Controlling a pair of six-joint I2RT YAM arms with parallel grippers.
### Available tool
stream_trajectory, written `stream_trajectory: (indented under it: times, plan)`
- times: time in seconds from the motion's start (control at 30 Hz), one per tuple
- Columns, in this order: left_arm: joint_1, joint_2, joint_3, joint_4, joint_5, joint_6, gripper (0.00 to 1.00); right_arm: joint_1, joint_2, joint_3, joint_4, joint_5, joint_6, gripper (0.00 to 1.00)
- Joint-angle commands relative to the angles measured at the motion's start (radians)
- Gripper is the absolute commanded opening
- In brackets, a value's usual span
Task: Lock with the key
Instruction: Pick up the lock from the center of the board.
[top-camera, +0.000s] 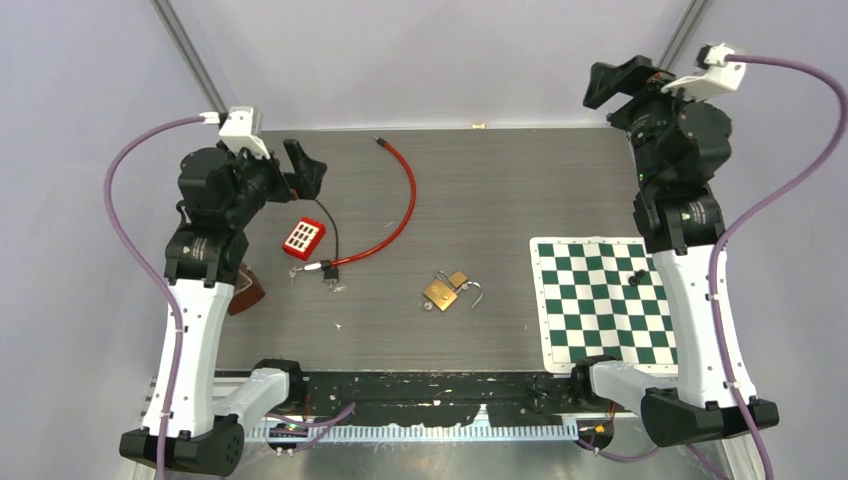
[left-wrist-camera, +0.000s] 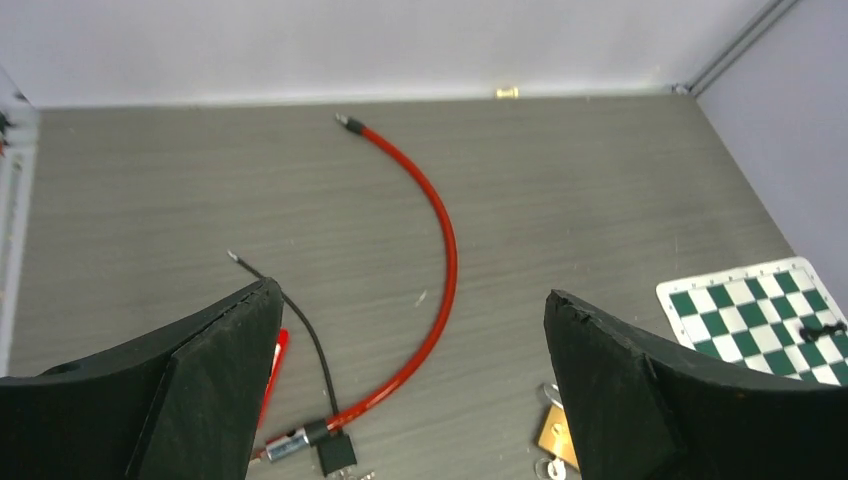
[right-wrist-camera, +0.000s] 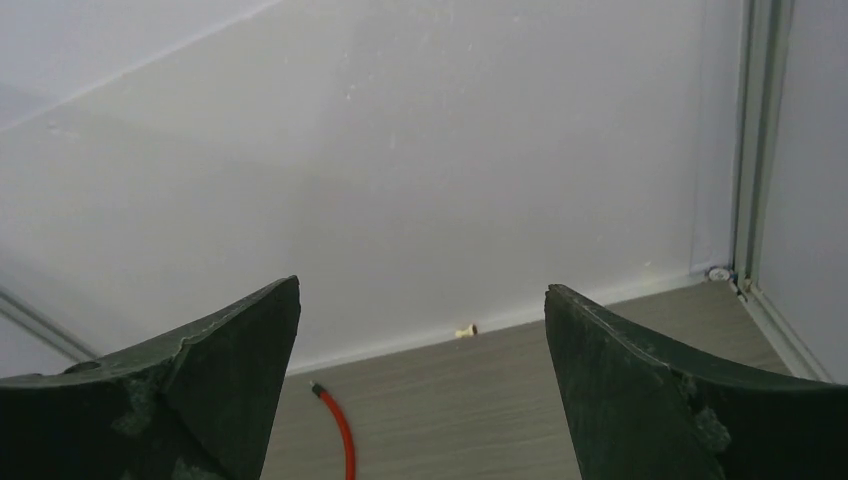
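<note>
Grey surface (top-camera: 480, 180) carries the padlock (top-camera: 443, 291) mid-way, shackle seemingly open and untouched — left fingers (left-wrist-camera: 200, 390) and right fingers (right-wrist-camera: 640, 390) spread, empty — locking not begun.

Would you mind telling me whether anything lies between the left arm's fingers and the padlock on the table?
Only the red cable: it lies flat on the table, curving across the straight line from the left fingers to the padlock. It is low, so a raised approach would probably clear it.
</note>
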Motion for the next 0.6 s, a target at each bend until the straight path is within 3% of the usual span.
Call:
stream_trajectory:
  times: [0.0,0.23,0.37,0.57]
  plan:
    - [0.006,-0.031,-0.075,0.062,0.066,-0.021,1.0,-0.005,0.013,-0.054,-0.009,-0.124,0.041,0.98]
    - [0.006,-0.036,-0.228,0.173,0.132,-0.086,1.0,-0.004,0.03,-0.2,-0.005,-0.241,0.094,0.96]
    - [0.001,0.004,-0.298,0.274,0.285,-0.149,1.0,0.013,0.06,-0.281,-0.024,-0.271,0.128,0.97]
    - [-0.188,0.049,-0.401,0.312,0.228,-0.06,0.99,0.122,0.104,-0.414,-0.06,-0.189,0.119,0.89]
